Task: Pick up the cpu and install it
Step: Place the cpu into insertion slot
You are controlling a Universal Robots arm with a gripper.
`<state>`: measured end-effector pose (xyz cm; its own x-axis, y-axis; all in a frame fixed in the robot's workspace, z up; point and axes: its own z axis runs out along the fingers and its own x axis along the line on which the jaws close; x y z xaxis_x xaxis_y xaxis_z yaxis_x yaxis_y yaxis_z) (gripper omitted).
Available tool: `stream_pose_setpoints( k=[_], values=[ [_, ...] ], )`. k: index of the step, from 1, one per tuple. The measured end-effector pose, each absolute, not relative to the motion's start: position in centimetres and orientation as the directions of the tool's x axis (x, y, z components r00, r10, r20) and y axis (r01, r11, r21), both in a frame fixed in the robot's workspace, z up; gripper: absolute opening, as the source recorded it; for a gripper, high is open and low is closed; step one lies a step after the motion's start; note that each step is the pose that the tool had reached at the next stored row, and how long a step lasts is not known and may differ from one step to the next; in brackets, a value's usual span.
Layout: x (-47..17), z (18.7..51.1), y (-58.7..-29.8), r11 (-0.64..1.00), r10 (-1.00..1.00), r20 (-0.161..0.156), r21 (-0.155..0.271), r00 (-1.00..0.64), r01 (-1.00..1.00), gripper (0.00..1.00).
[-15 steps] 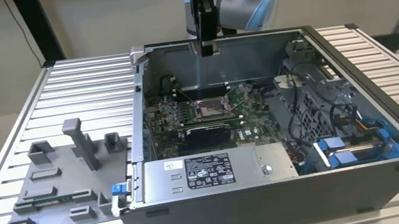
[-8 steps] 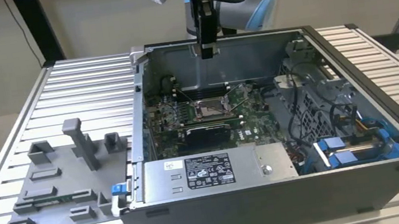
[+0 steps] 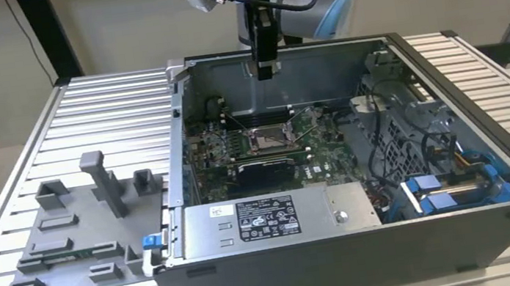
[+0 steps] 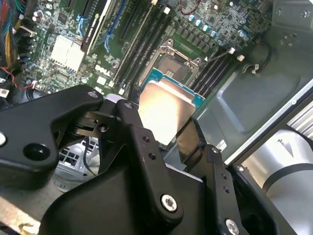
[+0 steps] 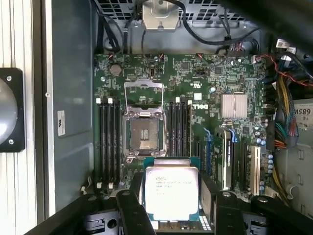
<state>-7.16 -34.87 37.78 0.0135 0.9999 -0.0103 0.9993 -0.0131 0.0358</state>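
Cpu: the cpu point(image 5: 171, 193) is clamped in the arm's black pincer point(image 5: 172, 208) and hangs in the air over the open computer case point(image 3: 465, 86), clear of the motherboard point(image 5: 205, 83) below.
Grip: the pincer is clenched on the chip, one finger point(image 4: 139, 142) on each of two opposite edges.
Look: a flat, near-square chip with a pale silvery lid that catches a warm glare in the second wrist view point(image 4: 164, 115). A thin green rim shows along the edge nearest the socket.
Writing: a few short lines of dark print cross the lid from finger to finger in the first wrist view. White lettering sits on the board beside the memory slots point(image 5: 181, 127). A white printed label lies on the power supply point(image 3: 275, 218), and a small sticker is on the case wall point(image 5: 60, 122).
Facing: the lid is turned away from the board and lies roughly parallel to it. The chip's edges run square with the socket's, and no long axis can be told.
Socket: the dark socket point(image 5: 143, 134) lies bare, its metal frame point(image 5: 143, 93) swung up and open, just beside the chip in both wrist views.
Surroundings: the case stands on a ribbed metal desk point(image 3: 104, 118), with a grey fixture point(image 3: 79, 232) at the exterior view's left.
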Motion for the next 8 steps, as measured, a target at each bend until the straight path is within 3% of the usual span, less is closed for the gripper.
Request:
stream_pose_setpoints(
  k=[8],
  values=[
    [-7.2,36.6,-34.9,-0.013,1.0,-0.01,0.035,0.014,0.999,0.0]
  ],
)
